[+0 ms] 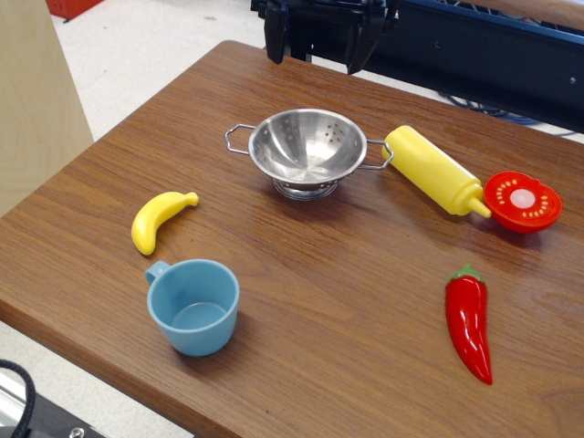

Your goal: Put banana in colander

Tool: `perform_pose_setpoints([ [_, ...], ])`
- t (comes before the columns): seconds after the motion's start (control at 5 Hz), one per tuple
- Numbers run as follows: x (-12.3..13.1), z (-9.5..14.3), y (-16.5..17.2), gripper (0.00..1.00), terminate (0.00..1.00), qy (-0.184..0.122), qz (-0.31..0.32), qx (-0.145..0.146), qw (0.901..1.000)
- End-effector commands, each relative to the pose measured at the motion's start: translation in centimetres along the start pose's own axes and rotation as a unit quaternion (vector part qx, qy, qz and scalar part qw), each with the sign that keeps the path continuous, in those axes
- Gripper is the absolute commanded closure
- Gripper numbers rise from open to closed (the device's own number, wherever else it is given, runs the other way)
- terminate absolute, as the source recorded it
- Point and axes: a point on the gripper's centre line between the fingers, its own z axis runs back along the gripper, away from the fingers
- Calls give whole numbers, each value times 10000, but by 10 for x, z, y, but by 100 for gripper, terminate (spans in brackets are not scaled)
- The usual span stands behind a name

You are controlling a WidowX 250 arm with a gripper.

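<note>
The small yellow banana (158,218) lies on the wooden table (319,301) at the left, just above the blue cup. The steel colander (308,150) stands upright and empty near the table's back middle, with wire handles at its left and right. My gripper (316,44) hangs at the top of the view behind the table's far edge, well away from the banana. Its two dark fingers (276,41) stand apart with nothing between them.
A light blue plastic cup (193,305) stands in front of the banana. A yellow squeeze bottle (435,170) lies right of the colander, touching its handle. A red tomato half (522,201) and a red chili pepper (469,321) lie at the right.
</note>
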Motion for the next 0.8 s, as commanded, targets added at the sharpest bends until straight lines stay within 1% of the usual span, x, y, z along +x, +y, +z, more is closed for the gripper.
perform_pose_setpoints([
  [0.0,0,0,0,0,0,0,0,0,10000],
  [0.2,-20,4,27,0,0,-26,-490,-197,9986],
  [0.4,-27,1,41,0,0,-66,-707,-335,9969],
  [0.6,-34,-9,64,0,0,-245,-891,-449,9947],
])
